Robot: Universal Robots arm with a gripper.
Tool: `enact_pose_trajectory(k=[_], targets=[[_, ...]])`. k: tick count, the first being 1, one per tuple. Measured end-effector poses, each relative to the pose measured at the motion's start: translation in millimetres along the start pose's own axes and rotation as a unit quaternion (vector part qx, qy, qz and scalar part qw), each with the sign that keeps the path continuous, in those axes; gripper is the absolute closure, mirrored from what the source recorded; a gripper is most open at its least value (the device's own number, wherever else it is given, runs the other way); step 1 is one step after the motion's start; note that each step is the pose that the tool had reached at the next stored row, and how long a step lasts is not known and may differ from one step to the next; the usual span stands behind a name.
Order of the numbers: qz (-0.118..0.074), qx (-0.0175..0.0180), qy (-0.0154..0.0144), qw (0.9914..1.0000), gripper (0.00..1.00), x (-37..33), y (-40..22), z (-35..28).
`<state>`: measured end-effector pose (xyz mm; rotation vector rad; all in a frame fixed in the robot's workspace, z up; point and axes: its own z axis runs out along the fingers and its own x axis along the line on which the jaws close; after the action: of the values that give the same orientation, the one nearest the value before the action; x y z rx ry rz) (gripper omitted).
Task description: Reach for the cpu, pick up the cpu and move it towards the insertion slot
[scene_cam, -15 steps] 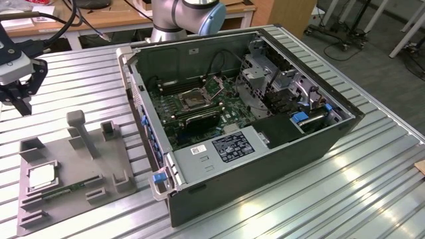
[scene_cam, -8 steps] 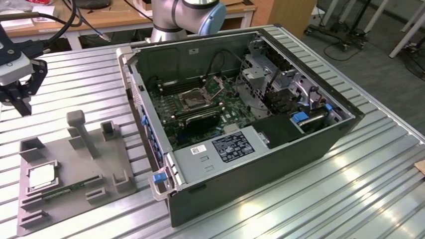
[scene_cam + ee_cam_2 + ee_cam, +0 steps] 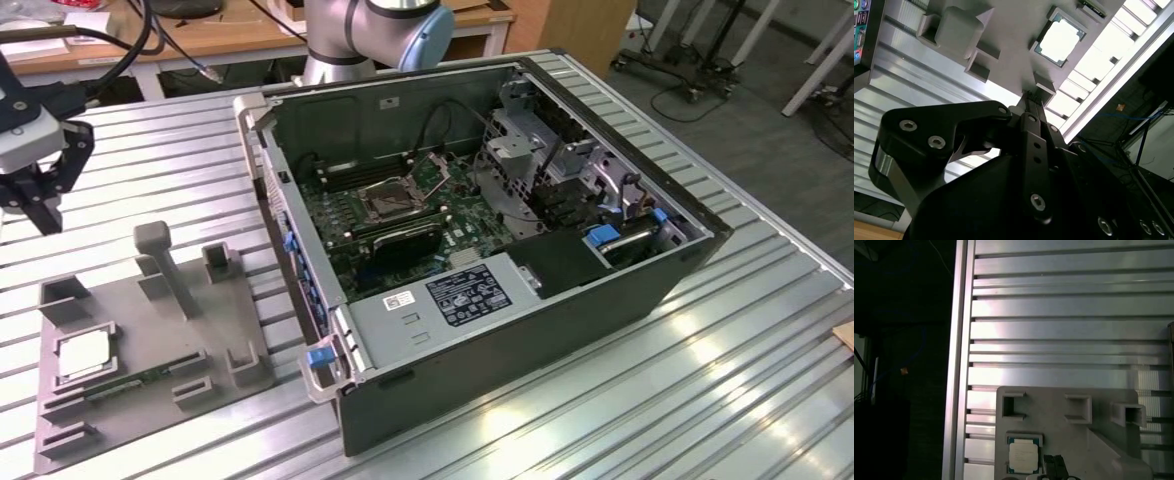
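The cpu [image 3: 83,355] is a small silvery square chip lying flat in a recess of the grey tray [image 3: 227,330] at the exterior view's left. Both wrist views show the cpu [image 3: 1060,41] [image 3: 1023,458] in its recess. My black gripper [image 3: 43,210] hangs above the table behind the tray, well above and apart from the chip. Its fingers [image 3: 1029,112] are pressed together with nothing between them, and the fingertips [image 3: 1054,467] point at the tray beside the chip. The insertion slot [image 3: 394,197] is a metal-framed square socket on the green board inside the open computer case.
The open black computer case [image 3: 534,330] stands in the middle of the ribbed metal table [image 3: 721,380]. A narrow green memory stick [image 3: 134,383] lies in the tray beside the chip. Grey posts [image 3: 154,250] rise from the tray. The table edge [image 3: 956,365] runs close to the tray.
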<state>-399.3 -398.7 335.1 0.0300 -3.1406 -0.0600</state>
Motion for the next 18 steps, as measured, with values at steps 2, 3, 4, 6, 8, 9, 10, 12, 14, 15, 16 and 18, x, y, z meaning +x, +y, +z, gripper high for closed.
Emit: enact_pose_trajectory(k=[2,3,4,6,8,9,10,12,14,15,16,18], targets=[[0.0,0.0,-0.0001,1.0,0.89,0.2,-0.5,0.1],[0.0,0.0,0.0,1.0,0.89,0.3,-0.8,0.0],[0.0,0.0,0.0,1.0,0.89,0.5,-1.0,0.0],[0.0,0.0,0.0,1.0,0.89,0.7,-1.5,0.0],[0.0,0.0,0.0,1.0,0.89,1.0,-1.9,-0.1],[0.0,0.0,-0.0001,1.0,0.89,1.1,-2.0,0.0],[0.0,0.0,0.0,1.0,0.89,1.3,-2.1,0.0],[0.0,0.0,0.0,1.0,0.89,2.1,-2.2,0.0],[0.0,0.0,0.0,1.0,0.89,3.2,-2.1,0.1],[0.0,0.0,-0.0001,1.0,0.89,3.8,-2.1,0.2],[0.0,0.0,-0.0001,1.0,0.89,4.4,-2.1,0.3],[0.0,0.0,0.0,1.0,0.89,5.2,-2.1,0.2]])
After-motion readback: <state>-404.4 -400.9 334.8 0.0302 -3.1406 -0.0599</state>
